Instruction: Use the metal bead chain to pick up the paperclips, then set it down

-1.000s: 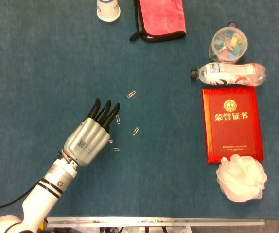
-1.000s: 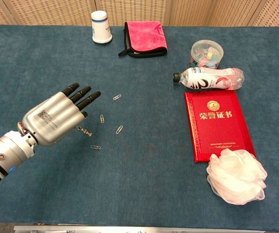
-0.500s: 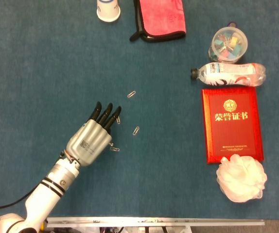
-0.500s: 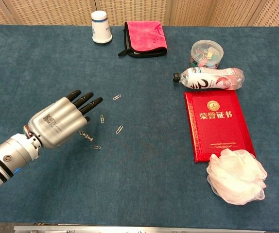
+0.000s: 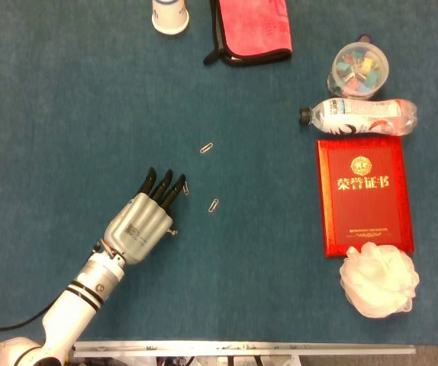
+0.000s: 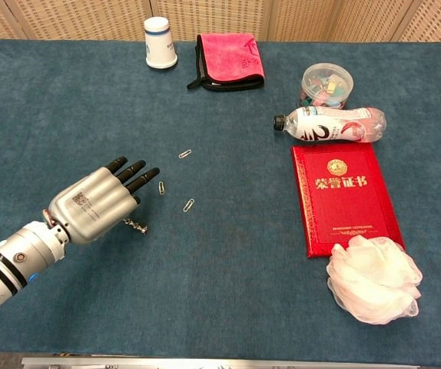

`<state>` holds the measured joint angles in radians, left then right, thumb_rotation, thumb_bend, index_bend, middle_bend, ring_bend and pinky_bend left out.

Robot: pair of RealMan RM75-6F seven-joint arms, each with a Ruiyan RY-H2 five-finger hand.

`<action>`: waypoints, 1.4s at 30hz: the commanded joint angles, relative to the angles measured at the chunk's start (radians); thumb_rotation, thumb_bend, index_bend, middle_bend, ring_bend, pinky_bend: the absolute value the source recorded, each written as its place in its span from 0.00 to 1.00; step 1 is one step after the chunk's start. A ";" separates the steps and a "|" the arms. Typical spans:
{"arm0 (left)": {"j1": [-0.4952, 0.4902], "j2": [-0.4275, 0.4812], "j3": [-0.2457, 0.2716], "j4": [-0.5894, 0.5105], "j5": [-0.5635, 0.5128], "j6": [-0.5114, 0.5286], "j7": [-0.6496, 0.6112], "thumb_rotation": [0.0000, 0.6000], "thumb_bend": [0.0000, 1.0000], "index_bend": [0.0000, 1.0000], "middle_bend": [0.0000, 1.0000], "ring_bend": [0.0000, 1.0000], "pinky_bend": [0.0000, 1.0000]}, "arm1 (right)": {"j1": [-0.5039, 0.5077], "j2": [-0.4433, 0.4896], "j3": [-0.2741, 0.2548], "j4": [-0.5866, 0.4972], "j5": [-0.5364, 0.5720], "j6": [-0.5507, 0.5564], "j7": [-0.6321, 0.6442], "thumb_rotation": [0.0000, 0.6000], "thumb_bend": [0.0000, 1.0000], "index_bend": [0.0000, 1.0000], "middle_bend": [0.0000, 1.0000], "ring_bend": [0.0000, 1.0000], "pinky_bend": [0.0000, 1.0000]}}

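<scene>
My left hand (image 6: 97, 204) hovers low over the blue table at the front left, its dark fingers stretched forward. A short metal bead chain (image 6: 136, 224) sticks out from under it, held underneath where the grip is hidden; in the head view the chain (image 5: 173, 229) peeks out beside the hand (image 5: 143, 225). One paperclip (image 6: 161, 187) lies just past the fingertips, a second paperclip (image 6: 189, 204) to its right, a third paperclip (image 6: 184, 154) farther back. My right hand shows in neither view.
A white cup (image 6: 160, 43) and a pink cloth (image 6: 228, 60) sit at the back. To the right are a clear tub of coloured clips (image 6: 326, 83), a lying bottle (image 6: 332, 124), a red book (image 6: 347, 196) and a white bath sponge (image 6: 374, 278).
My left hand has drawn back toward me and sunk lower. The paperclip that lay by the chain's end no longer shows on the cloth on its own.
</scene>
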<state>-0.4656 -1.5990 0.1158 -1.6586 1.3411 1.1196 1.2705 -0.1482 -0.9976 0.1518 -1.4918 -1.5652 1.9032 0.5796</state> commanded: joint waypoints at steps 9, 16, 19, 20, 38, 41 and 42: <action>-0.021 0.021 -0.033 -0.052 0.008 0.023 0.019 1.00 0.41 0.58 0.01 0.00 0.13 | 0.002 0.000 0.002 -0.002 0.001 -0.008 -0.002 1.00 0.35 0.37 0.36 0.32 0.45; -0.049 0.014 -0.077 -0.061 -0.035 0.009 0.021 1.00 0.41 0.58 0.01 0.00 0.13 | 0.004 0.001 0.001 -0.005 -0.001 -0.012 -0.008 1.00 0.35 0.37 0.36 0.32 0.45; -0.066 0.000 -0.101 -0.041 -0.076 -0.008 0.022 1.00 0.41 0.58 0.01 0.00 0.13 | 0.004 0.001 0.001 -0.005 -0.002 -0.010 -0.007 1.00 0.35 0.37 0.36 0.32 0.45; -0.073 -0.005 -0.108 -0.032 -0.090 -0.013 0.023 1.00 0.41 0.58 0.01 0.00 0.13 | 0.003 0.001 0.001 -0.004 -0.001 -0.010 -0.007 1.00 0.35 0.37 0.36 0.32 0.45; -0.142 -0.053 -0.144 0.057 -0.230 -0.020 0.046 1.00 0.41 0.58 0.01 0.00 0.13 | 0.007 0.003 0.005 -0.007 0.006 -0.021 -0.002 1.00 0.35 0.37 0.36 0.32 0.45; -0.155 -0.064 -0.144 0.074 -0.252 -0.022 0.055 1.00 0.41 0.58 0.01 0.00 0.13 | 0.008 0.004 0.005 -0.007 0.008 -0.026 -0.004 1.00 0.35 0.37 0.36 0.32 0.45; -0.158 -0.066 -0.144 0.077 -0.257 -0.021 0.057 1.00 0.41 0.58 0.01 0.00 0.13 | 0.008 0.004 0.005 -0.007 0.007 -0.025 -0.005 1.00 0.35 0.37 0.36 0.32 0.45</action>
<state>-0.6200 -1.6618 -0.0283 -1.5858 1.0879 1.0989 1.3244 -0.1402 -0.9940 0.1568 -1.4990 -1.5579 1.8777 0.5748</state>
